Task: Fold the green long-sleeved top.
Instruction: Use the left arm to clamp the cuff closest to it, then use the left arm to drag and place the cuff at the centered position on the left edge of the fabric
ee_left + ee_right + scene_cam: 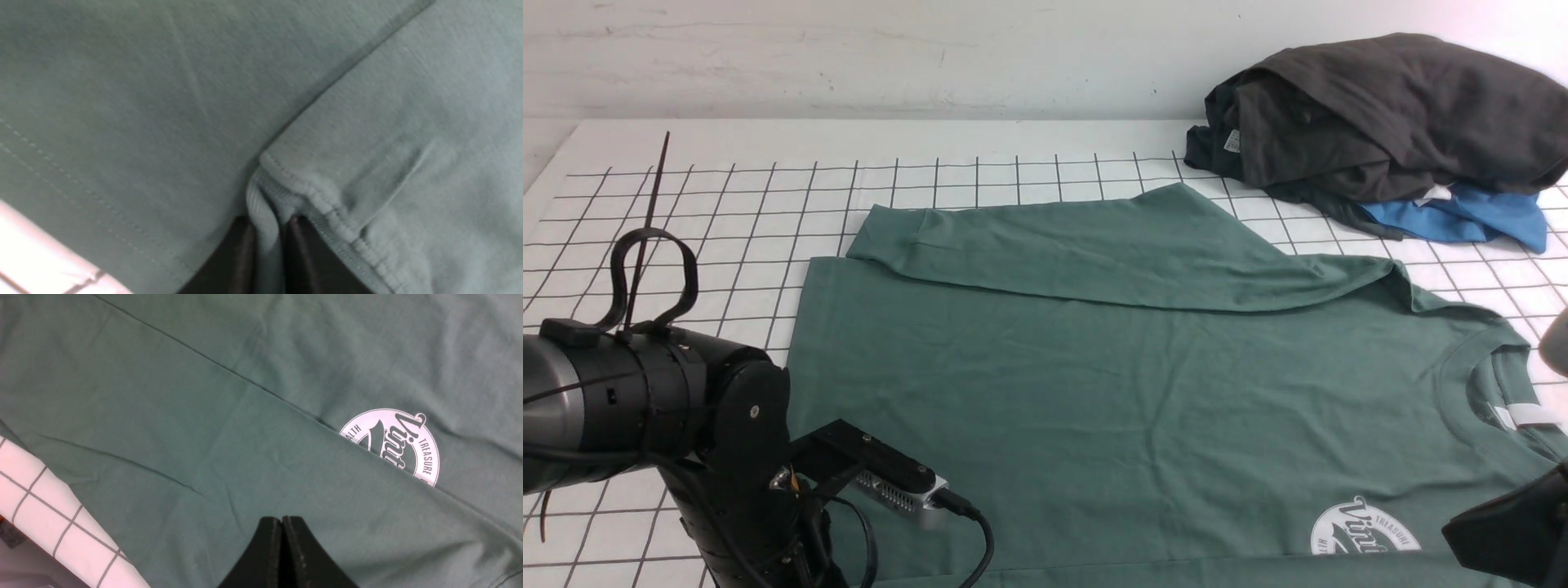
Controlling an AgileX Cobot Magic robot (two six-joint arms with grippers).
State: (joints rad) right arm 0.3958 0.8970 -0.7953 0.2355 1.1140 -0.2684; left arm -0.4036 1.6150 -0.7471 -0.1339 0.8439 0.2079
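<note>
Top: we see the green top flat on the gridded table, its far sleeve folded across.
Left gripper: pinching the bottom hem, likely to fold the near side.
Right gripper: pressed together, empty, near the logo.
Views: only our left wrist view shows the pinch.

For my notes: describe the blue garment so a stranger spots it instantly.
On the white gridded table, a dark grey heap of clothes sits at the far right. The blue garment pokes out beneath its near edge, the only bright blue cloth, unlike the green top spread in front.
</note>
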